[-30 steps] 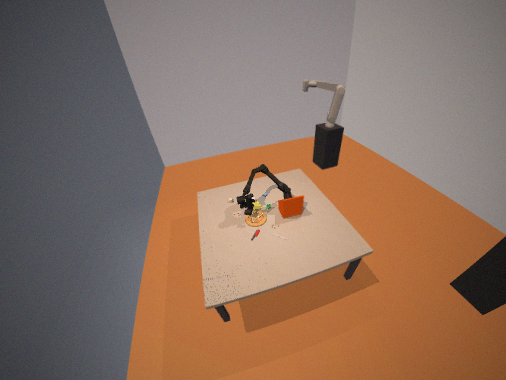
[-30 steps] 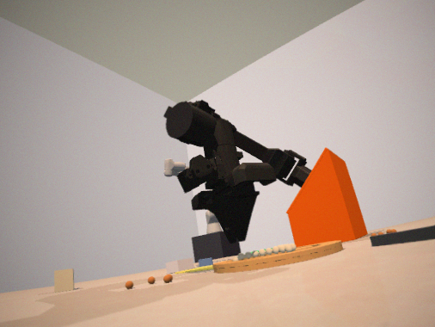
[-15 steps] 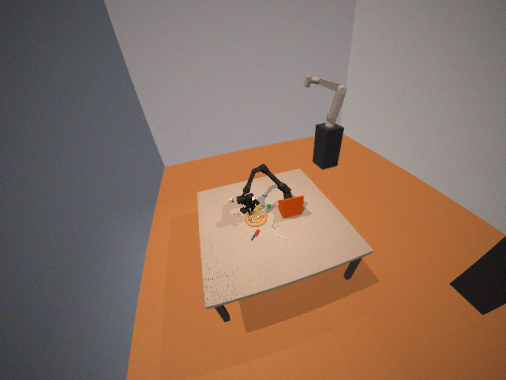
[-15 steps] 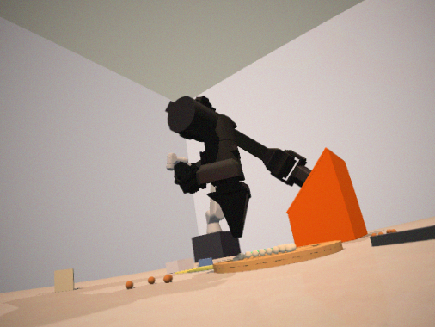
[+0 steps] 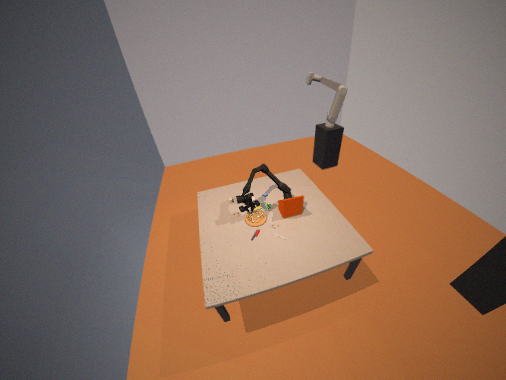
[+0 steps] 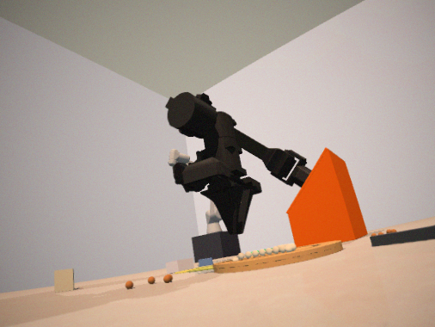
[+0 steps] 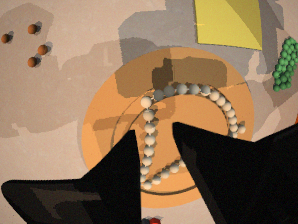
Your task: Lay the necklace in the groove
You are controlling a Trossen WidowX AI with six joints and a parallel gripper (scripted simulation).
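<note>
The round bead board [image 5: 256, 224] [image 6: 275, 261] [image 7: 100, 112] lies flat on the table. The pearl bead necklace [image 6: 268, 251] [image 7: 150, 140] lies on it. In the wrist view its upper right part curves along the groove, with one bead sticking out at the right. Its left part runs straight down inside the ring, and its lower part slants back up to the right, partly hidden behind a finger. The groove shows bare at the left and bottom. My gripper [image 5: 251, 211] [image 6: 235, 232] [image 7: 153, 132] is open and empty, fingertips pointing down above the board and necklace.
A yellow piece [image 7: 227, 22] lies beside the board, near green beads [image 7: 286, 67]. Several orange-brown beads [image 6: 151, 280] [image 7: 32, 29] lie loose. An orange wedge block [image 5: 291, 207] [image 6: 327, 206] stands near the arm's base. A red and dark tool [image 5: 256, 234] lies in front of the board.
</note>
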